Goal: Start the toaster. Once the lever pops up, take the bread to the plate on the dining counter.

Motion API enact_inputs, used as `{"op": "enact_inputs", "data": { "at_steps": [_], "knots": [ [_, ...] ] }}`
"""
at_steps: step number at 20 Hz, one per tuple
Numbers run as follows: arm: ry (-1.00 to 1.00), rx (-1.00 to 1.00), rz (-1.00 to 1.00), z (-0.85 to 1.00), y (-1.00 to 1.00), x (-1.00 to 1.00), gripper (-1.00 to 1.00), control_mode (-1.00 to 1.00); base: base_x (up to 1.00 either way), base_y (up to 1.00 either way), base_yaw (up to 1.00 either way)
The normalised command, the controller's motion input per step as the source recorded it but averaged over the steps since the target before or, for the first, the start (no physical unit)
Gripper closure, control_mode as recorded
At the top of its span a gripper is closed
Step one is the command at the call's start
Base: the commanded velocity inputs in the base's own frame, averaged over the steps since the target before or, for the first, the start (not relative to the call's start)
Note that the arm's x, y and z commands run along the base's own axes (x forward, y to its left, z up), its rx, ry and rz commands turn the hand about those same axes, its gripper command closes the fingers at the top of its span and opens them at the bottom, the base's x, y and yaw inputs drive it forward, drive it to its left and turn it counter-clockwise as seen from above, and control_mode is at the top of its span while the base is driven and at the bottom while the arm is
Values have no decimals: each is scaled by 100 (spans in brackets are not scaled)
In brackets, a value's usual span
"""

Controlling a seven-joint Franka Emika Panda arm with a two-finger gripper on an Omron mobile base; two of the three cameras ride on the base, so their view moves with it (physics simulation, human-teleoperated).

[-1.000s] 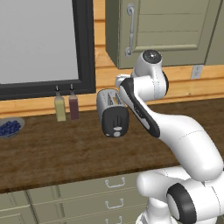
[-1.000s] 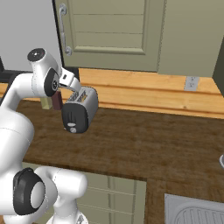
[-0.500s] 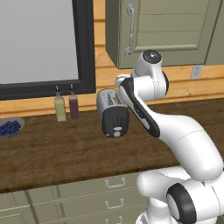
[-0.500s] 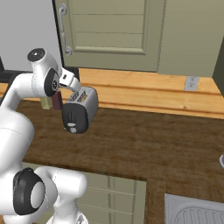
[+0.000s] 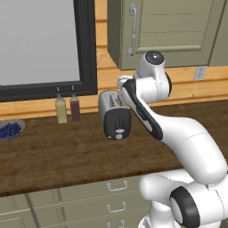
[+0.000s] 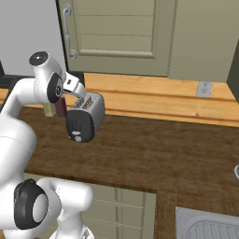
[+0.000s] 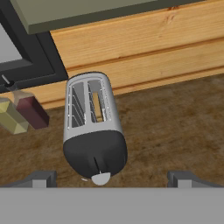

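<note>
Toaster (image 5: pixel 115 115) sits on the dark wood counter (image 5: pixel 67 156) near the wall, its black end panel facing the robot, with two bottles (image 5: pixel 67 108) just to one side and a blueberry bowl (image 5: pixel 9 130) farther along. From the hand view, the bread (image 7: pixel 97 106) rests down in one slot, a tan strip between the slot walls. The gripper (image 7: pixel 109 177) hangs above the toaster's near end, its jaws spread wide and empty, one fingertip on each side of the black panel. The lever looks already pressed, so waiting for it to pop up is the step in hand.

Risks, as I judge them: the lever is small and sits on a rounded end, so a finger coming down off-centre could slip past it or strike the knob instead. A hard sideways push could slide the light toaster across the counter or tip it toward the bottles.
</note>
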Motion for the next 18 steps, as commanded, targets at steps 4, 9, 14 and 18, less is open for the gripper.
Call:
{"op": "enact_inputs", "data": {
  "at_steps": [4,9,14,18],
  "knots": [
    [0,0,0,0,0,0,-100,-100,0,0,0],
    [0,0,0,0,0,0,-100,-100,0,0,0],
    [0,0,0,0,0,0,-100,-100,0,0,0],
    [0,0,0,0,0,0,-100,-100,0,0,0]
  ]
}}
